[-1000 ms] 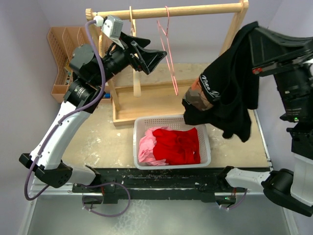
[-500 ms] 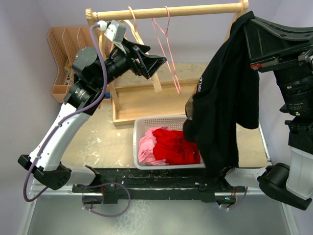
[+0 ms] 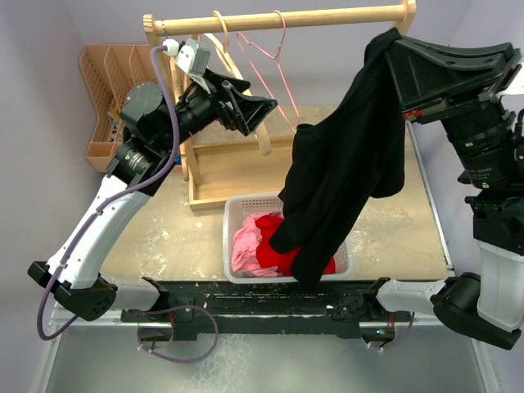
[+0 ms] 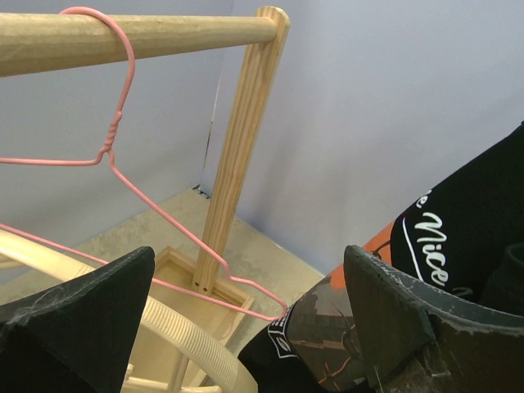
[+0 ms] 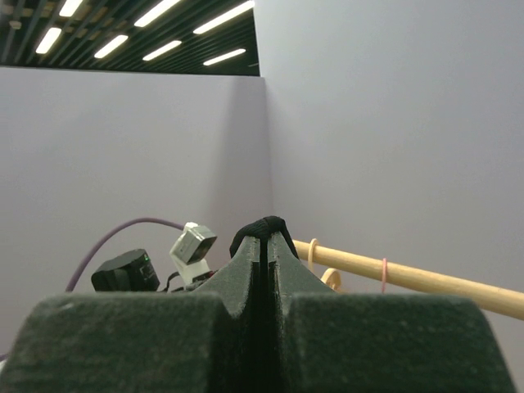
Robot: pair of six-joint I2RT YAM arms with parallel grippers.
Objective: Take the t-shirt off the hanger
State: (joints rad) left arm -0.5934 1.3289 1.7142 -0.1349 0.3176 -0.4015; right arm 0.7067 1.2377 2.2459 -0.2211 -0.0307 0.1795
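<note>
The black t-shirt (image 3: 340,172) with white lettering hangs free from my right gripper (image 3: 383,42), which is shut on a fold of it high at the right end of the wooden rail (image 3: 327,16). The right wrist view shows the fabric (image 5: 260,228) pinched at the tips of the right gripper (image 5: 264,246). The shirt's lower end drapes over the basket. My left gripper (image 3: 260,98) is open and empty beside the cream hanger (image 3: 262,139). In the left wrist view the left gripper (image 4: 250,254) faces the cream hanger (image 4: 172,327), the pink wire hanger (image 4: 115,139) and the shirt (image 4: 458,246).
A white basket (image 3: 237,213) at the table's front holds red (image 3: 270,241) and pink (image 3: 244,246) clothes. The pink hanger (image 3: 274,57) hangs on the rail. The rack's wooden base tray (image 3: 237,176) lies behind the basket. A wooden organiser (image 3: 102,74) stands at the back left.
My right gripper has risen and moved left with the t-shirt, which has swung left over the basket. The left gripper has stayed open by the cream hanger, which swung slightly.
</note>
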